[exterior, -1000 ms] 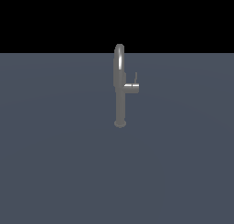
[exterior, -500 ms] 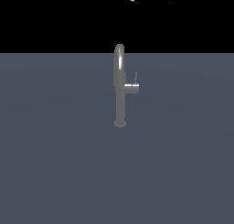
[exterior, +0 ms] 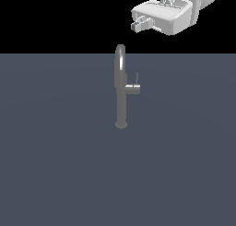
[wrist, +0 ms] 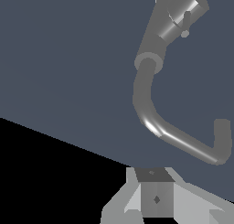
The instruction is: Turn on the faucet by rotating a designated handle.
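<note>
Tool [exterior: 136,26] fingertips out of wrist view.

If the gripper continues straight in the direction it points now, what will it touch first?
Probably the arched spout of the faucet, which lies ahead of the gripper in the wrist view; the handle sits lower. Depth is unclear, so it might pass beside it.

No text, label, brand, number or sign can be read in either view. The faucet [exterior: 121,89] is plain grey metal with no marking, its handle [exterior: 133,88] likewise. The white gripper [exterior: 138,25] body carries no lettering, and the counter [exterior: 55,151] is a bare blue-grey surface. In the wrist view a small dark diamond mark sits on the grey block between the fingers, but it is no readable sign.
</note>
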### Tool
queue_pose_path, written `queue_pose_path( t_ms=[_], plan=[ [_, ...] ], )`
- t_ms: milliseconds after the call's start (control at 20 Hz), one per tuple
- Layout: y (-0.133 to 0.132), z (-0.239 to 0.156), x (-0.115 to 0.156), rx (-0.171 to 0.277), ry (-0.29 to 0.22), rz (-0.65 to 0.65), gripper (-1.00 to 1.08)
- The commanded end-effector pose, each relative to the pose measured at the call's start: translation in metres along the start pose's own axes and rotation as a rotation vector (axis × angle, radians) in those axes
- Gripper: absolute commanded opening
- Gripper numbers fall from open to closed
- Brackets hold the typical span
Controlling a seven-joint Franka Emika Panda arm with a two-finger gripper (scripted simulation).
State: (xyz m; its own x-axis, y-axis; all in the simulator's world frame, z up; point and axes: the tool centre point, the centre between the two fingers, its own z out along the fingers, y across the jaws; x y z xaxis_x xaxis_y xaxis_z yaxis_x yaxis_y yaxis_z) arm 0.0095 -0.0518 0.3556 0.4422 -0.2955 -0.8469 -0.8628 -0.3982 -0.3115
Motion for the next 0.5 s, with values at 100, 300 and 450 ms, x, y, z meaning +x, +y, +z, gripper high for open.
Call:
queue_pose_path(
  t_ms=[100, 300, 450],
  plan=[
    [-0.001, 0.002, 0.038, 0.101, -0.097, 0.106, -1.00],
    [0.001, 0.008, 0.072, 0.192, -0.182, 0.201, -1.00],
    [0.004, 0.014, 0.094, 0.253, -0.240, 0.265, -1.00]
  ],
)
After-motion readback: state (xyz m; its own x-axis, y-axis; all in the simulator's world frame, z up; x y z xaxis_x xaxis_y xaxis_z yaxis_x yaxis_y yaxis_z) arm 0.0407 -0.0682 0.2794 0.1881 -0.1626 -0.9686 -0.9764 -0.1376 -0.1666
